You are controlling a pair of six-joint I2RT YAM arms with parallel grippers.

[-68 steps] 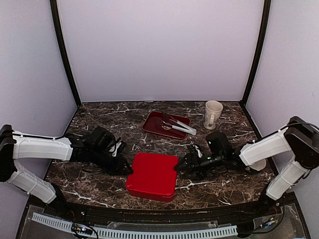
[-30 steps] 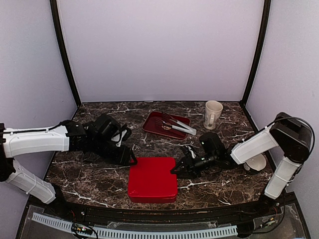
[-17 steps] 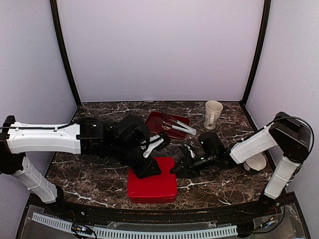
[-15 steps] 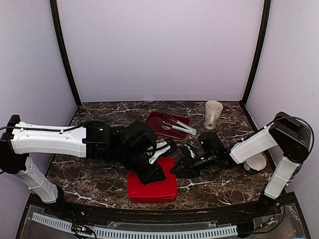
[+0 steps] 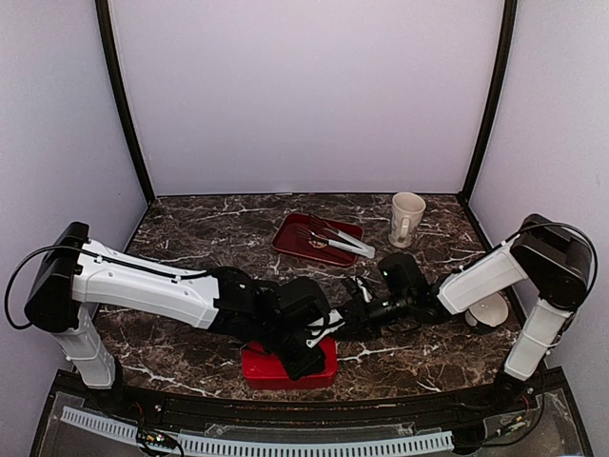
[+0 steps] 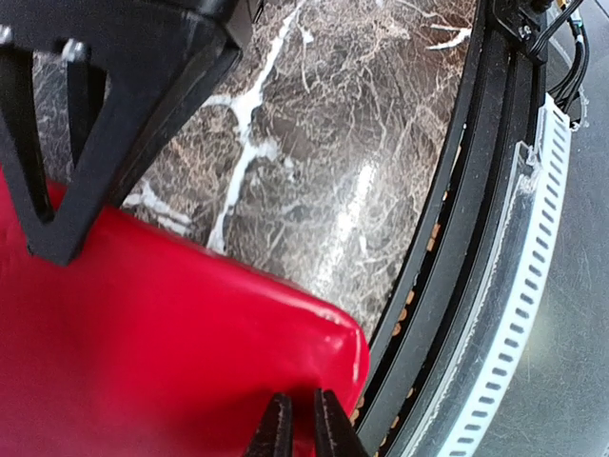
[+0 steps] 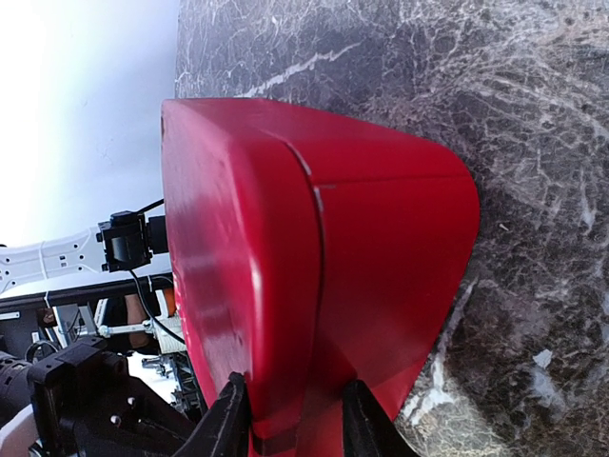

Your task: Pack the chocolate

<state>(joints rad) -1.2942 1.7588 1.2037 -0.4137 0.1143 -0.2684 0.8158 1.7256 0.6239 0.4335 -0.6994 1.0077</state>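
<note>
No chocolate shows in any view. A closed red box (image 5: 276,369) lies near the table's front edge, mostly covered by my left arm. My left gripper (image 5: 320,345) reaches across the lid, and its fingertips (image 6: 276,433) are pinched together on the red lid (image 6: 171,333) close to the corner by the front rail, holding nothing. My right gripper (image 5: 341,320) is at the box's right side. In the right wrist view the right gripper (image 7: 290,428) is shut on the red box (image 7: 314,238), one finger on the lid side and one on the base side.
A dark red tray (image 5: 290,236) with metal tongs (image 5: 338,238) sits behind the box. A cream mug (image 5: 406,218) stands at the back right. A white bowl (image 5: 491,310) lies by the right arm. The black front rail (image 6: 476,257) runs just past the box's corner.
My left arm has swung right from beside the box to over its lid, and its gripper has closed. The box has slid a little toward the front edge. My right gripper has stayed at the box.
</note>
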